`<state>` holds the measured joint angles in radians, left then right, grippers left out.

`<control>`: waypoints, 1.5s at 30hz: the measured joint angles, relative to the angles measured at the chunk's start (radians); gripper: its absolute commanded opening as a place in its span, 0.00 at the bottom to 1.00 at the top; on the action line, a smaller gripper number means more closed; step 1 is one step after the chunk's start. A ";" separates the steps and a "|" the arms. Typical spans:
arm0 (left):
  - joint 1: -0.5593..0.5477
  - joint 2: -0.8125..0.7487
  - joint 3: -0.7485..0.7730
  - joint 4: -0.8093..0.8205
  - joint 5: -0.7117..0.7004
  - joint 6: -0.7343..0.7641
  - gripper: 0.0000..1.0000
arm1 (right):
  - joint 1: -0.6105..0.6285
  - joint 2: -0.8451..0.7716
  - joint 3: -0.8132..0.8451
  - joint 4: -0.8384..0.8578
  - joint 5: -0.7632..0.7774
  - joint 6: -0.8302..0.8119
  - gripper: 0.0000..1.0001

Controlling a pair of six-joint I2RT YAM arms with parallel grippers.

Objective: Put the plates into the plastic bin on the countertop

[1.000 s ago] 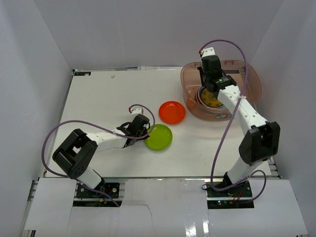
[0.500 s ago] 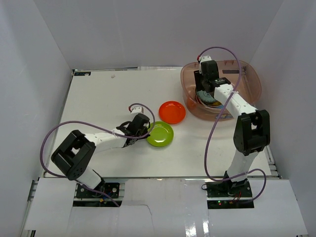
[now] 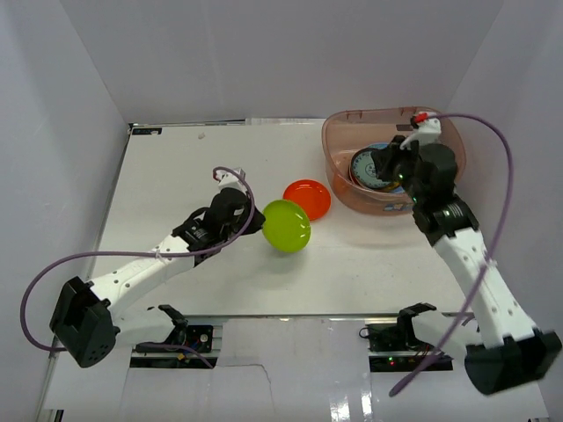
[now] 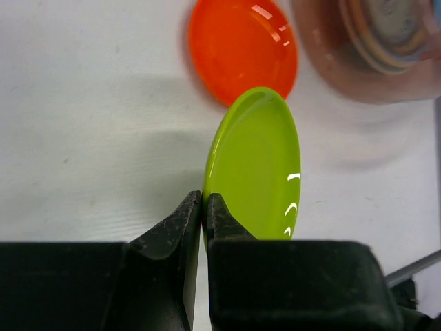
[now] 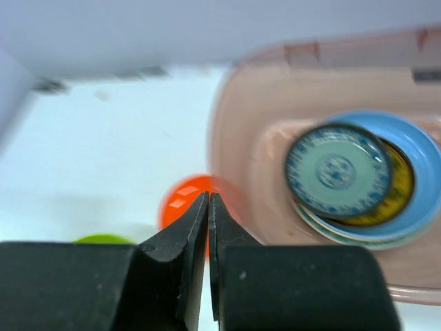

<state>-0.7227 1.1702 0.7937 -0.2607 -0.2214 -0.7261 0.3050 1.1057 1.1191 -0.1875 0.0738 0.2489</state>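
the left claw (image 4: 203,207) is clamped on the rim of the green plate (image 4: 255,165), which hangs on edge, lifted off the surface (image 3: 176,176), just beside the orange plate (image 3: 307,199) lying flat. the right claw (image 5: 208,207) is pressed together on nothing, above the plastic bin (image 3: 369,111), where a stack of plates (image 3: 374,169) sits. i'd say the carry wants a steady swing right, high enough to clear the bin's rim, then tipping the plate flat and low over the stack before letting go.

Robotics lab booth, plain white walls (image 3: 264,61), white countertop (image 3: 193,167)
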 measured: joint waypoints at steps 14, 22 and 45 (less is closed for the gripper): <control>-0.030 0.590 0.794 0.113 0.131 0.043 0.00 | 0.000 -0.519 -0.228 0.109 -0.100 0.156 0.08; -0.040 1.072 1.319 0.107 0.162 0.053 0.00 | 0.000 -0.537 -0.265 0.063 -0.109 0.163 0.08; -0.025 0.649 1.010 0.120 0.174 0.246 0.98 | 0.095 -0.375 -0.479 0.092 -0.127 0.252 0.70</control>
<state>-0.7475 1.8191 1.8034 -0.1410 -0.0475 -0.4805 0.4004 0.7311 0.6399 -0.0959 -0.0536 0.5007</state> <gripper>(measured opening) 0.979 0.658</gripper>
